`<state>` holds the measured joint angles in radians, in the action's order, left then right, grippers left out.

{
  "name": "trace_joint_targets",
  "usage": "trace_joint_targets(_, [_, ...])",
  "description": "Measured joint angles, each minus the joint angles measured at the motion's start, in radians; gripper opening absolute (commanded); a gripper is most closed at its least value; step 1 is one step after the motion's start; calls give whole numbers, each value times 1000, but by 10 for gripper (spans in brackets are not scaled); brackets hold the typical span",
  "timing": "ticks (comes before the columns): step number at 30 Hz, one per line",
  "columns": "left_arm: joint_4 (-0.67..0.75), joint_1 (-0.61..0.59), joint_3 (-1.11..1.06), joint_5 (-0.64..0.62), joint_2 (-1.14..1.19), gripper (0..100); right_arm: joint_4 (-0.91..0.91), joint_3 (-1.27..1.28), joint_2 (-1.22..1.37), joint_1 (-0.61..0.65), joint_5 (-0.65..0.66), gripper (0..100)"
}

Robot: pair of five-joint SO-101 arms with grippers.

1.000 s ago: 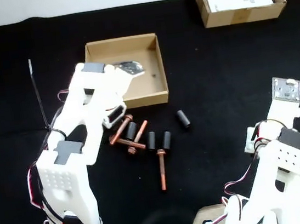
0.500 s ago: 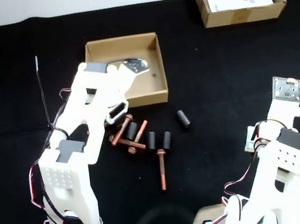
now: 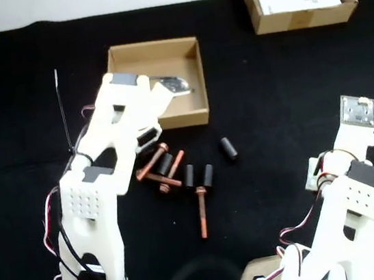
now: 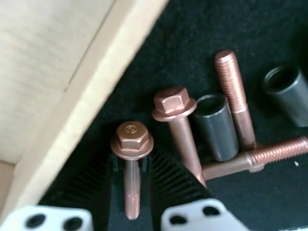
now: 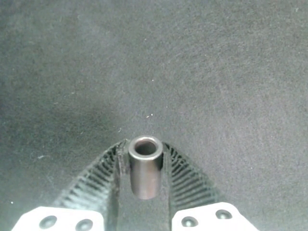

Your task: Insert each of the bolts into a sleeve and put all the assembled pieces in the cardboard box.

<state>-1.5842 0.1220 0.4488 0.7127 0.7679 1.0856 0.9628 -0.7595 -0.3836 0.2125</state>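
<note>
Two grips. The left gripper [image 4: 131, 161] is clamped on a copper bolt [image 4: 131, 185] with a hex flange head and a threaded tip. Ribbed black pads [image 4: 168, 175] press its shank, just outside the matte cardboard box [image 4: 72, 106] wall facing the arms. The right gripper [image 5: 144, 161] pinches a smooth dark-grey sleeve [image 5: 145, 175], a short tube with its bore open, over black cloth [image 5: 216, 72], well apart from the box. Loose bolts [image 3: 201, 210] and loose sleeves [image 3: 228, 148] lie near that same box wall.

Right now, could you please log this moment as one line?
left fingers: shut on bolt | right fingers: shut on sleeve | bolt not yet in sleeve | spare bolts, sleeves loose by box
</note>
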Motion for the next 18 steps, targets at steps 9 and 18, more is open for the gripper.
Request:
trace_joint_targets(9, [-169,64,120,-140,-186,8,103,-140,0,14,-52,7])
trace_joint_targets(18, [-178,238,112,-361,-718,8,436,-480,-2,272,-55,7])
